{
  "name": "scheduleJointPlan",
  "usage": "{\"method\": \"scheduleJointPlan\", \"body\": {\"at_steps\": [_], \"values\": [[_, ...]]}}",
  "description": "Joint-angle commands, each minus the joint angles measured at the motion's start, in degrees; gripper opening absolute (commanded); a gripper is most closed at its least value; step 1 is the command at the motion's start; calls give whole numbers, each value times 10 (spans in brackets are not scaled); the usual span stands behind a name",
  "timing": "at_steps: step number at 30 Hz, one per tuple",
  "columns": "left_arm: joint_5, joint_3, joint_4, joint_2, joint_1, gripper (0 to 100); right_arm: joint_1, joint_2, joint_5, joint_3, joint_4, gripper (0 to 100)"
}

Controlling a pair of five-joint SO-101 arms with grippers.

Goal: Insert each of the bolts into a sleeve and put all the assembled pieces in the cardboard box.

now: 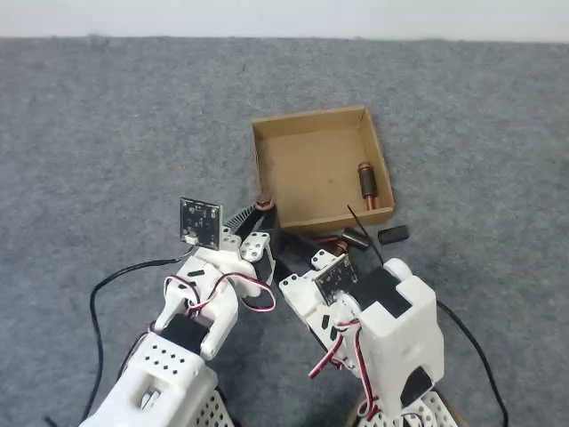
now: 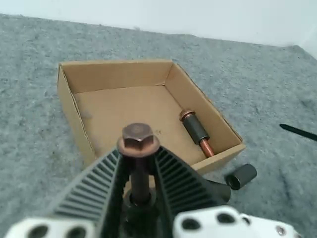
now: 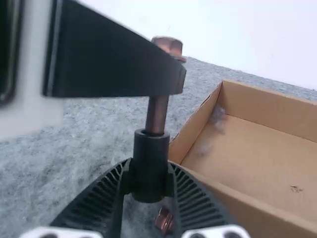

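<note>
In the middle of the high view, just right of centre, the open cardboard box (image 1: 311,115) sits on the grey felt tabletop (image 1: 107,133), and both arms come up from the bottom edge toward its near wall. The left gripper (image 2: 138,161) is closed on a copper bolt (image 2: 138,140), its ribbed fingers (image 2: 99,186) pressing the shank from both sides with the hex head standing clear above them. The right gripper (image 3: 148,176) is clamped around a black sleeve (image 3: 148,156), which it holds upright. The bolt's shank enters the top of that sleeve, so the two parts are joined only partway, with a bare length of copper showing between head and sleeve. This pair hangs just outside the box, at its lower left corner in the high view. Inside the box, one assembled piece (image 1: 367,185) lies against the right wall, a dark sleeve with copper showing at both ends. A loose sleeve (image 1: 394,234) lies on the tabletop just below the box's lower right corner. What looks like a second bolt (image 3: 162,219) lies on the felt under the right gripper, mostly hidden. A faint dark mark (image 3: 295,188) on the box floor is too small to read.
</note>
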Motion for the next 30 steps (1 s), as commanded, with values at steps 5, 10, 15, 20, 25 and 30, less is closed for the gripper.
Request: {"method": "scheduleJointPlan", "body": {"at_steps": [5,10,15,20,25,30], "values": [[-6,7,-4,-11,4,12,21,-31,12,0,-26,7],[-6,13,-38,-10,3,13,34,-32,12,0,-33,7],[-4,13,-35,-10,3,13,33,-31,12,0,-35,7],[-4,13,-36,-10,4,13,34,-30,12,0,-35,7],[-4,13,-39,-10,4,13,34,-30,12,-1,-35,7],[-3,13,-36,-10,4,128,34,-30,12,-1,-35,7]]}}
